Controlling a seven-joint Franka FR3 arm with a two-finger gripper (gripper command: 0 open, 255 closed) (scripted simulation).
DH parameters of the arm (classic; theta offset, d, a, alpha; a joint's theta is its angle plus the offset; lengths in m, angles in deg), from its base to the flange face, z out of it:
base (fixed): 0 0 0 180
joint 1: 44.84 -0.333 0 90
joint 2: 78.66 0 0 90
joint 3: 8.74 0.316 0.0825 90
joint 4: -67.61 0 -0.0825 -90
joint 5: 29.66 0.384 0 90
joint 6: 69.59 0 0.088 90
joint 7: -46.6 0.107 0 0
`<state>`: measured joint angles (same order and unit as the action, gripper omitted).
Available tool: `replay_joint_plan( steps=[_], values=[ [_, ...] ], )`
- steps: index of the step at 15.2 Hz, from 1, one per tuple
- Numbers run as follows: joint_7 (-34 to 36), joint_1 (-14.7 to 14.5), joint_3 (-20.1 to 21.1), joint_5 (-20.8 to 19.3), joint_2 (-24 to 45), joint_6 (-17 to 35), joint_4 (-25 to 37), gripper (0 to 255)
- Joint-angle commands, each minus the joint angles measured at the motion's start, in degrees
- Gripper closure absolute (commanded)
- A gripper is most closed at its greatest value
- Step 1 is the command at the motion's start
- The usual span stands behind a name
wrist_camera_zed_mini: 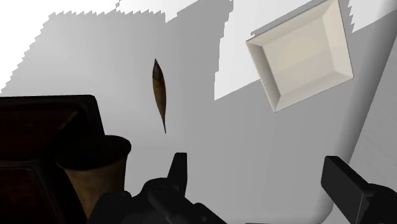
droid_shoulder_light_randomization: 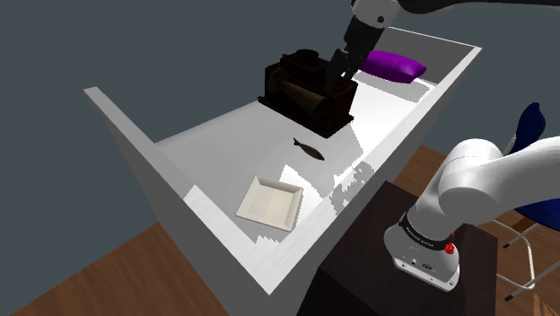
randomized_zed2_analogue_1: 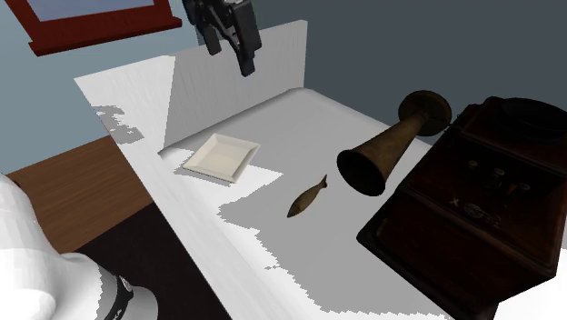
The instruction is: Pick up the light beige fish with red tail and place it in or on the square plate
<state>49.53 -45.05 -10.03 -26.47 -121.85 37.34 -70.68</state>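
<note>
The fish (randomized_zed2_analogue_1: 307,196) lies on the white tabletop (randomized_zed2_analogue_1: 300,118) between the plate (randomized_zed2_analogue_1: 220,155) and a dark horned box (randomized_zed2_analogue_1: 472,209). The claw (randomized_zed2_analogue_1: 229,53) hangs above, fingers seemingly apart.

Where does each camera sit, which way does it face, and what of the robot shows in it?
Shoulder view: beside and behind the stand, looking down over the white table; arm base and hand show.
Second exterior view: by the dark horned box, facing along the table toward the square plate; a white arm link and the hand show.
Wrist view: on the hand, looking down; its black fingers stand apart.
Shared: all three show the fish and that plate.
</note>
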Motion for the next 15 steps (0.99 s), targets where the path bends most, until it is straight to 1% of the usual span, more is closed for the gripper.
replay_joint_plan(
  steps=[1, 8, 15],
  values=[
    [-1.19, 0.29, -0.83, -0.42, 1.42, 3.22, -2.20, 0],
    [-5.48, 1.33, -3.97, -1.63, 9.61, 15.37, -7.99, 0],
    [-10.29, 1.88, -7.41, -1.71, 21.68, 27.89, -10.24, 0]
  ],
)
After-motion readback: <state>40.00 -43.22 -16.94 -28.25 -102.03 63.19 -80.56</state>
